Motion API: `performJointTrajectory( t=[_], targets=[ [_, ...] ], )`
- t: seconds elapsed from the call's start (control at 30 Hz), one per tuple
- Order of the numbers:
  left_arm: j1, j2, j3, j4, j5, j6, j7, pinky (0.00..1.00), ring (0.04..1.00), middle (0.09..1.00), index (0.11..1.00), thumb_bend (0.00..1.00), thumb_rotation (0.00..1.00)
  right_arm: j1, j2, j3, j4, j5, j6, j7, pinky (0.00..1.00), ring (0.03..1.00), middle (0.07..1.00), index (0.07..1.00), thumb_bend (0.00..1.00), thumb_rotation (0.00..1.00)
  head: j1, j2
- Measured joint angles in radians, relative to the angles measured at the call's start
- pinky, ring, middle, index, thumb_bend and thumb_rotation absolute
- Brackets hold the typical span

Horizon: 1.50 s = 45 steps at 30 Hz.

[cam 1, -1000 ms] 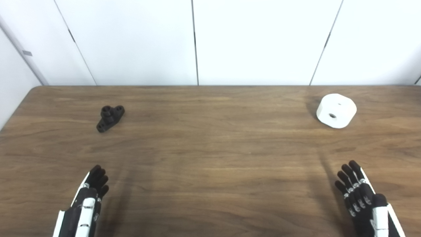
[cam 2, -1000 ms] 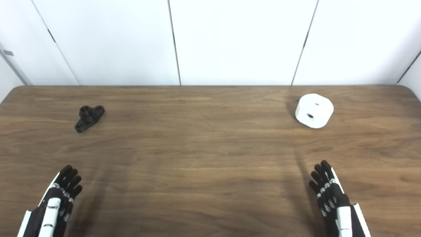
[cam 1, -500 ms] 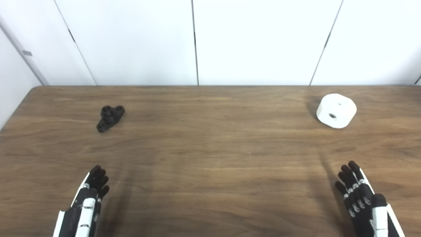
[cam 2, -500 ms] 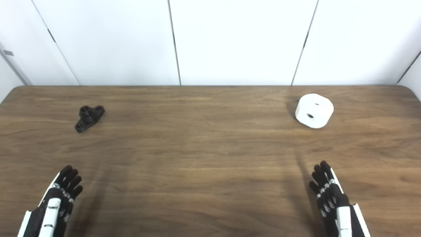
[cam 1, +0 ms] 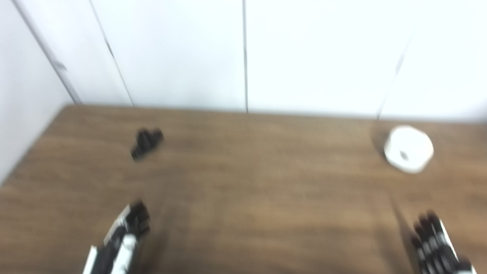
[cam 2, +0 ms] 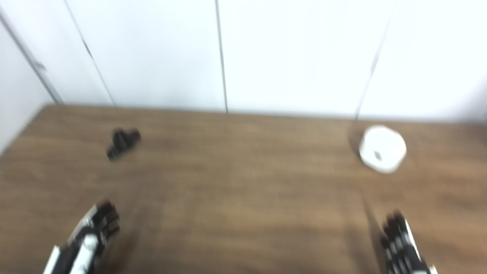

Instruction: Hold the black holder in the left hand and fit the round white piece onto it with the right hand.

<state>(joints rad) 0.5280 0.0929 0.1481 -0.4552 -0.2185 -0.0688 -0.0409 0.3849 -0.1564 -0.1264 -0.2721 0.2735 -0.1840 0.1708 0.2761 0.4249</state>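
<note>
The picture is blurred. A small black holder lies on the wooden table at the far left. A round white piece with a dark hole in it sits at the far right. My left hand hovers low at the near left, well short of the holder, fingers stretched out and holding nothing. My right hand is at the near right, well short of the white piece, fingers apart and empty. The same holder and white piece show in the right eye view.
White wall panels stand right behind the table's far edge. The table's left edge runs close to the holder.
The whole picture has shifted down and to the right and gone blurry, so the camera has moved. The holder, the white piece and both hands keep their places relative to one another.
</note>
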Motion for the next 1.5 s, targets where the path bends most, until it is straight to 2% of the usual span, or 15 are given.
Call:
performJointTrajectory(
  t=[0.33, 0.57, 0.7, 0.77, 0.83, 0.9, 1.0, 1.07, 1.17, 1.27, 1.4, 1.5],
  targets=[
    [-0.004, 0.0, -0.022, 0.037, 0.033, -0.035, 0.005, 0.85, 0.882, 0.893, 0.879, 0.3, 0.57, -0.013, -0.001, -0.003, 0.045, 0.01, -0.061, 0.025, 1.0, 1.0, 1.0, 1.0, 0.63, 1.0, 0.046, -0.041],
    [-0.006, 0.0, -0.032, 0.037, 0.059, -0.037, 0.024, 0.84, 0.869, 0.888, 0.879, 0.3, 0.53, -0.021, -0.015, -0.003, 0.062, 0.024, -0.072, 0.039, 1.0, 1.0, 1.0, 1.0, 0.63, 1.0, 0.058, -0.043],
    [-0.005, 0.0, -0.035, 0.036, 0.066, -0.037, 0.035, 0.82, 0.858, 0.874, 0.866, 0.34, 0.51, -0.022, -0.021, -0.003, 0.062, 0.028, -0.076, 0.046, 1.0, 1.0, 1.0, 1.0, 0.63, 1.0, 0.046, -0.037],
    [-0.005, 0.0, -0.035, 0.036, 0.079, -0.037, 0.04, 0.79, 0.858, 0.871, 0.857, 0.42, 0.41, -0.022, -0.023, -0.003, 0.061, 0.027, -0.078, 0.048, 1.0, 1.0, 1.0, 1.0, 0.63, 1.0, 0.04, -0.037],
    [-0.005, 0.001, -0.034, 0.036, 0.114, -0.043, 0.044, 0.76, 0.859, 0.872, 0.85, 0.46, 0.35, -0.021, -0.023, -0.003, 0.061, 0.024, -0.082, 0.048, 1.0, 1.0, 1.0, 1.0, 0.63, 1.0, 0.038, -0.035],
    [-0.005, 0.002, -0.032, 0.036, 0.159, -0.049, 0.049, 0.74, 0.866, 0.882, 0.848, 0.5, 0.24, -0.021, -0.022, -0.003, 0.061, 0.018, -0.081, 0.048, 1.0, 1.0, 1.0, 1.0, 0.63, 1.0, 0.037, -0.035],
    [-0.009, 0.004, -0.023, 0.023, 0.228, -0.049, 0.064, 0.69, 0.835, 0.863, 0.827, 0.56, 0.13, -0.021, -0.023, -0.003, 0.061, 0.013, -0.076, 0.048, 1.0, 1.0, 1.0, 1.0, 0.62, 1.0, 0.032, -0.035],
    [-0.017, 0.006, -0.007, -0.011, 0.273, -0.027, 0.075, 0.67, 0.803, 0.835, 0.802, 0.62, 0.12, -0.02, -0.023, -0.004, 0.061, 0.013, -0.074, 0.048, 1.0, 1.0, 1.0, 1.0, 0.63, 1.0, 0.029, -0.035],
    [-0.056, 0.014, 0.021, -0.049, 0.344, 0.019, 0.09, 0.67, 0.78, 0.81, 0.769, 0.74, 0.03, -0.015, -0.023, -0.007, 0.061, 0.012, -0.073, 0.048, 1.0, 1.0, 1.0, 1.0, 0.63, 1.0, 0.028, -0.034],
    [-0.136, 0.03, 0.05, -0.071, 0.396, 0.093, 0.108, 0.68, 0.784, 0.805, 0.757, 0.85, 0.01, -0.015, -0.023, -0.009, 0.061, 0.012, -0.073, 0.048, 1.0, 1.0, 1.0, 1.0, 0.63, 1.0, 0.025, -0.035],
    [-0.245, 0.052, 0.069, -0.092, 0.5, 0.171, 0.112, 0.75, 0.818, 0.822, 0.784, 0.88, 0.05, -0.015, -0.023, -0.008, 0.06, 0.012, -0.073, 0.048, 1.0, 1.0, 1.0, 1.0, 0.62, 1.0, 0.023, -0.035],
    [-0.306, 0.061, 0.074, -0.094, 0.559, 0.209, 0.11, 0.82, 0.861, 0.848, 0.813, 0.84, 0.12, -0.017, -0.022, -0.006, 0.059, 0.011, -0.072, 0.048, 1.0, 1.0, 1.0, 1.0, 0.63, 1.0, 0.022, -0.032]
  ],
)
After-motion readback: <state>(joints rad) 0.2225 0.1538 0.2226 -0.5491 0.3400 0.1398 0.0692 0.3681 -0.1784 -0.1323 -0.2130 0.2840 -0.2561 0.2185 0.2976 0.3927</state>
